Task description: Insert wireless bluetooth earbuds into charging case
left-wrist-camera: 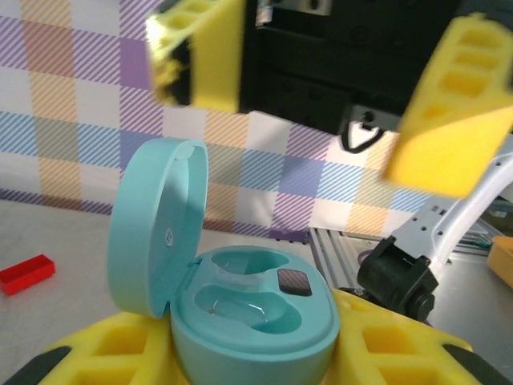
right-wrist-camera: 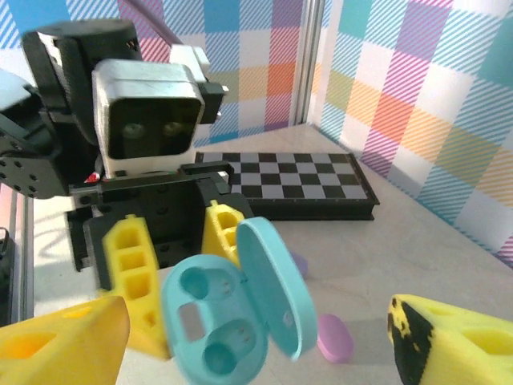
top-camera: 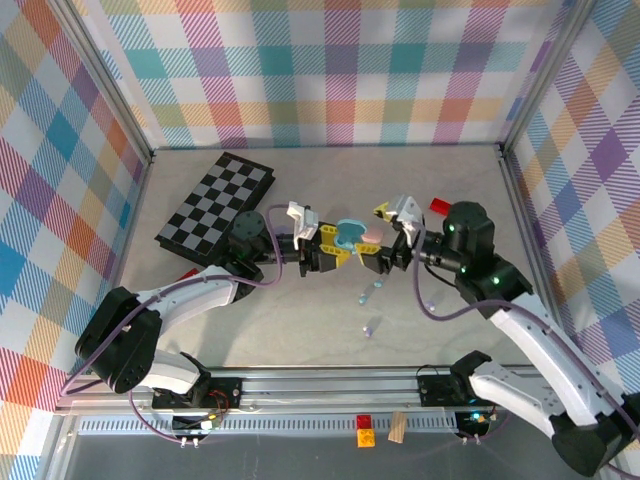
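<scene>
From above, our left claw (top-camera: 338, 246) is clamped on the open teal pebble-shaped plastic charging case (top-camera: 350, 231) at centre. Our right claw (top-camera: 380, 250) faces it from 3 o'clock, jaws apart and empty. The tiny pastel plastic earbuds (top-camera: 374, 291) lie on the grey tabletop (top-camera: 300, 320) at 6 o'clock of the case.

Left wrist: both wells look empty.

Right wrist: a lavender pebble-shaped case (right-wrist-camera: 335, 337) and a folded black-and-white chessboard (right-wrist-camera: 296, 180) lie beyond.

We judge that the buds could skid out of a pinch, or a careless reach could knock the lid shut.

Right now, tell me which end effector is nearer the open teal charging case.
Left. The left end effector is shut on the teal charging case, holding its base. The right end effector faces it, fingers spread open, not gripping.
</scene>
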Robot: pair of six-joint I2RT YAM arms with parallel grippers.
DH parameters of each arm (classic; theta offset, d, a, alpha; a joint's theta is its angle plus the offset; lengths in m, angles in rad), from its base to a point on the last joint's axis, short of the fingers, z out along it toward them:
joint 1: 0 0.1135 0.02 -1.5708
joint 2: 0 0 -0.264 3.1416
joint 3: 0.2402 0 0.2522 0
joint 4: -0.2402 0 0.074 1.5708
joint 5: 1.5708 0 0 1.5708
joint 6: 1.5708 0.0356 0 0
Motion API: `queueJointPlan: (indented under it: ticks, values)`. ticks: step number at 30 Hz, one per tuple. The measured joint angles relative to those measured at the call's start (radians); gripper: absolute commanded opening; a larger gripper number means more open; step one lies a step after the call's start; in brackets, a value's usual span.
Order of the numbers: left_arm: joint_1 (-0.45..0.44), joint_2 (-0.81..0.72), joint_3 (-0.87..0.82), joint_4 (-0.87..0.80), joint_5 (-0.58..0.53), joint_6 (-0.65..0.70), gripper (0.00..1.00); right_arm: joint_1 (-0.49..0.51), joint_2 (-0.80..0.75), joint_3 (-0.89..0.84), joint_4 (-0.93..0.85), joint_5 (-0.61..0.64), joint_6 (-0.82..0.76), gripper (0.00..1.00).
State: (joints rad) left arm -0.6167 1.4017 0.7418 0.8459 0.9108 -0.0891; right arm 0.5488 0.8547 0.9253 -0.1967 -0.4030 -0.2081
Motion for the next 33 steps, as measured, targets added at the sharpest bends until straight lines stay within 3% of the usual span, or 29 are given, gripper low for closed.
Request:
queueJointPlan:
  ticks: [5, 9, 13, 24, 33]
  values:
    - [0.043, 0.000, -0.026, 0.026, -0.008, -0.001, 0.36, -0.014, -0.138, -0.121, 0.043, 0.086, 0.133, 0.86]
    - [0.064, 0.000, -0.045, 0.077, -0.016, -0.013, 0.36, -0.040, -0.223, -0.250, 0.072, 0.253, 0.318, 0.82]
    - [0.079, 0.000, -0.066, 0.134, -0.021, -0.043, 0.36, -0.053, -0.223, -0.346, 0.049, 0.338, 0.491, 0.80]
    - [0.116, 0.000, -0.085, 0.186, -0.039, -0.073, 0.36, -0.053, 0.182, -0.359, -0.062, 0.275, 0.893, 0.71]
    - [0.116, 0.000, -0.090, 0.186, -0.040, -0.075, 0.36, -0.060, 0.476, -0.263, -0.085, 0.232, 0.882, 0.68]
